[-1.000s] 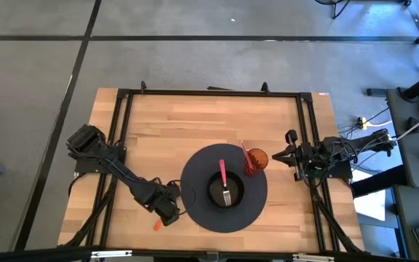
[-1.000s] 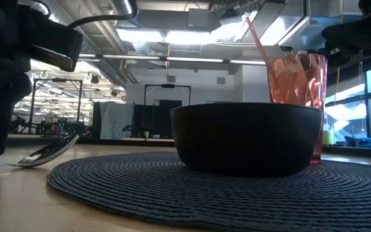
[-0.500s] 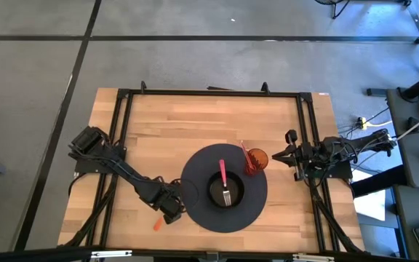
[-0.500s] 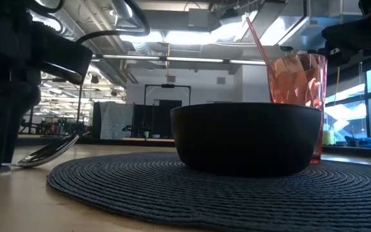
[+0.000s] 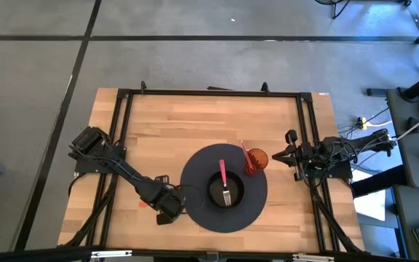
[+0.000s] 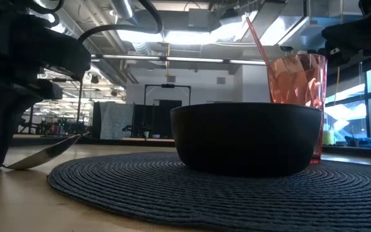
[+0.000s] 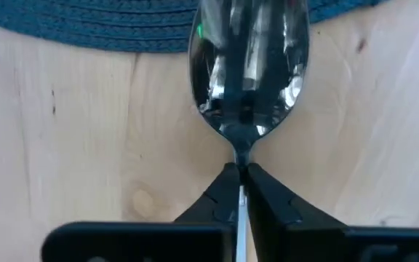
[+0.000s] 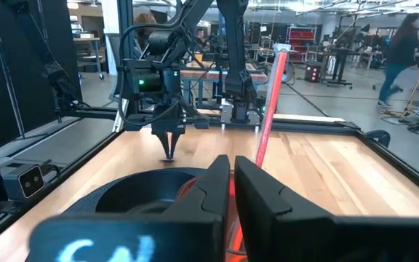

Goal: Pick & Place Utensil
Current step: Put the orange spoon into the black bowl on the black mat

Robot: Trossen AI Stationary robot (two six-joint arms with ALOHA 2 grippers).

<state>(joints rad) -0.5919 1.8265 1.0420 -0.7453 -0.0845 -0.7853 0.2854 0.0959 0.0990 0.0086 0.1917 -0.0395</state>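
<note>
My left gripper [image 7: 239, 177] pinches the spoon [image 7: 247, 87] at its neck, beside the mat [image 5: 195, 211].

From above, my left gripper [image 5: 168, 209] hides most of the spoon. My left wrist view shows fingers [image 7: 217, 196] clamped on the neck, spoon head overlapping the mat's [image 7: 86, 29] edge. The low view shows the spoon [image 6: 44, 151] tilted, tip raised. A fork [image 5: 224, 183] lies in the bowl [image 5: 226, 191]. My right gripper [image 5: 288, 153] waits near the cup [image 5: 257, 159], fingers pressed together.

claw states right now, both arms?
Left claw: closed on the spoon at its neck, beside the placemat.
Right claw: closed, holding nothing, parked at the table's right edge.
</note>
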